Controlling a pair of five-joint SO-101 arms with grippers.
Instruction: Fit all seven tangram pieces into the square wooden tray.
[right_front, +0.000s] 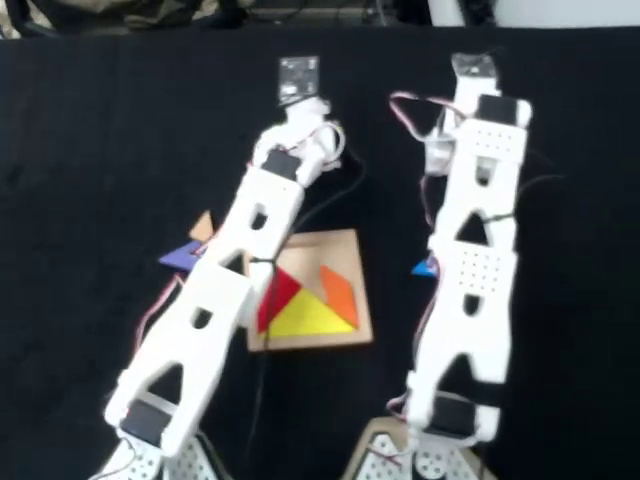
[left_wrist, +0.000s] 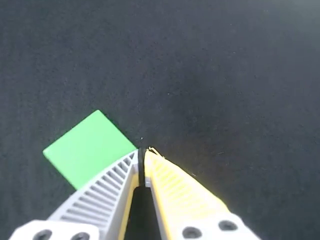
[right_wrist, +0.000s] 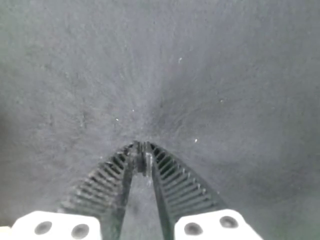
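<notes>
The square wooden tray (right_front: 352, 250) lies between the two arms and holds a red (right_front: 277, 295), a yellow (right_front: 308, 317) and an orange piece (right_front: 340, 292). A purple piece (right_front: 180, 257) and a tan piece (right_front: 203, 226) lie left of the tray, partly under the left arm. A blue piece (right_front: 424, 267) peeks out beside the right arm. In the left wrist view a green square (left_wrist: 87, 147) lies flat on the cloth, right beside the tips of my shut left gripper (left_wrist: 145, 151). My right gripper (right_wrist: 141, 147) is shut over bare black cloth with nothing in it.
Black cloth (right_front: 100, 130) covers the whole table. Both white arms stretch from the near edge toward the far side, the left arm (right_front: 240, 250) crossing over the tray's left edge. Thin cables hang near each wrist.
</notes>
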